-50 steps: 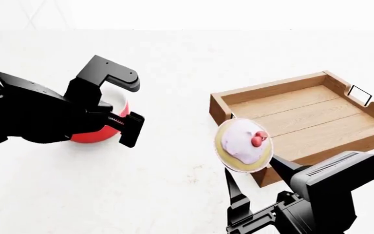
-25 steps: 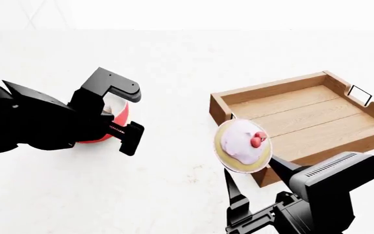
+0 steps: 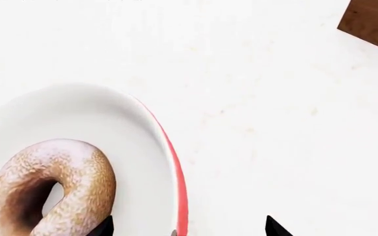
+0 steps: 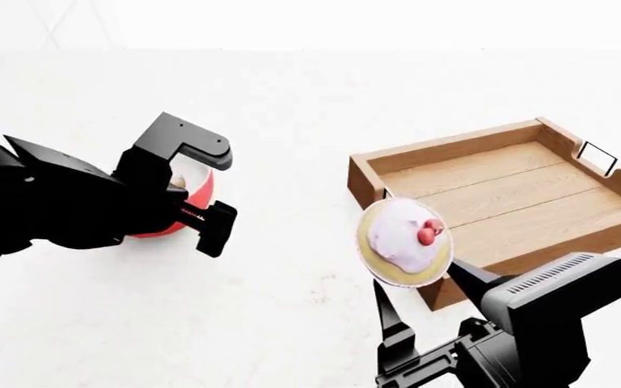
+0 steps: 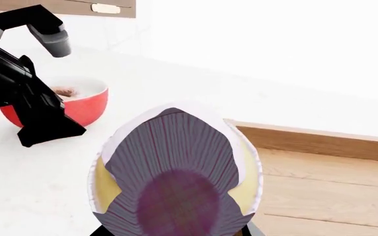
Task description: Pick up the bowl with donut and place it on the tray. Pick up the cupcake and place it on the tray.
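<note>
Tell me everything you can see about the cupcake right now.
The cupcake has a pleated lilac wrapper, a yellowish cake rim, pale pink-white frosting and a red cherry on top. It is tipped so its frosted top faces the head camera and its wrapper base faces the right wrist camera. The right gripper holds it in the air, in front of the near corner of the wooden tray. Nothing else touches it.
</note>
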`<state>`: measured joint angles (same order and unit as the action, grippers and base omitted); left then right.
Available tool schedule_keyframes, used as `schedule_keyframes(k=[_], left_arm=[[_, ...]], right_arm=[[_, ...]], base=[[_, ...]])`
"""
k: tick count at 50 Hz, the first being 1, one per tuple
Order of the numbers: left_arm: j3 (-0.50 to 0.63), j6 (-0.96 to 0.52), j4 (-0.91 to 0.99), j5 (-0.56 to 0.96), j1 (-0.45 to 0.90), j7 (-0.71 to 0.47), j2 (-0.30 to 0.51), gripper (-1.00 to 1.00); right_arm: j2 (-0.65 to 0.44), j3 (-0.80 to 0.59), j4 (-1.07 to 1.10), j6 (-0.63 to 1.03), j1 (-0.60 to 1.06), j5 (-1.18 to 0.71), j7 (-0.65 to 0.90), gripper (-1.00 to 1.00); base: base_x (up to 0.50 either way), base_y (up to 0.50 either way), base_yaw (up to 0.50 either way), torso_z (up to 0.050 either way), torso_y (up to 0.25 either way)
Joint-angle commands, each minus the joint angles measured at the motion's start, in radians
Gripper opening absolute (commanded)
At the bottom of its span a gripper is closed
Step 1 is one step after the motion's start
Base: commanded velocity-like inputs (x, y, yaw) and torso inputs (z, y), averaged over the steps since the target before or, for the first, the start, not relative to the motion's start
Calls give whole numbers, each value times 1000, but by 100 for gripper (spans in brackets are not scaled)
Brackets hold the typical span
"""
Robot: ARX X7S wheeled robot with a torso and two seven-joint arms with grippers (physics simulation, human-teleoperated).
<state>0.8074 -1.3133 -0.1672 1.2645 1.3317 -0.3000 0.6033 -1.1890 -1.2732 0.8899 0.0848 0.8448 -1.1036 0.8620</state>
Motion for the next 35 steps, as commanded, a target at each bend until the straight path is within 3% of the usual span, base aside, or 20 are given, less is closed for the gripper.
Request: schedule_keyframes(k=[1,13,30,31,35], left_arm=[[9,14,-17,30,-27,8,0,100],[-11,-19,17,112,-40,27,11,100],[11,-13,8,104,-46,40,11,100],[13,-12,9,102,-45,41,12,-100],[21,-8,19,92,-44,40,17,-100]], right_arm=[[2,12,0,16,5,17,-4,-100],[9,14,-2,26,12,10,-6,-100],[7,14,-8,18,4,15,-8,-100],[7,14,-8,18,4,14,-8,-100],[8,15,-9,20,5,15,-8,-100]], base=[[0,0,-3,0,0],[1,0,-1,0,0],[0,0,-1,0,0],[0,0,0,0,0],[0,0,-1,0,0]])
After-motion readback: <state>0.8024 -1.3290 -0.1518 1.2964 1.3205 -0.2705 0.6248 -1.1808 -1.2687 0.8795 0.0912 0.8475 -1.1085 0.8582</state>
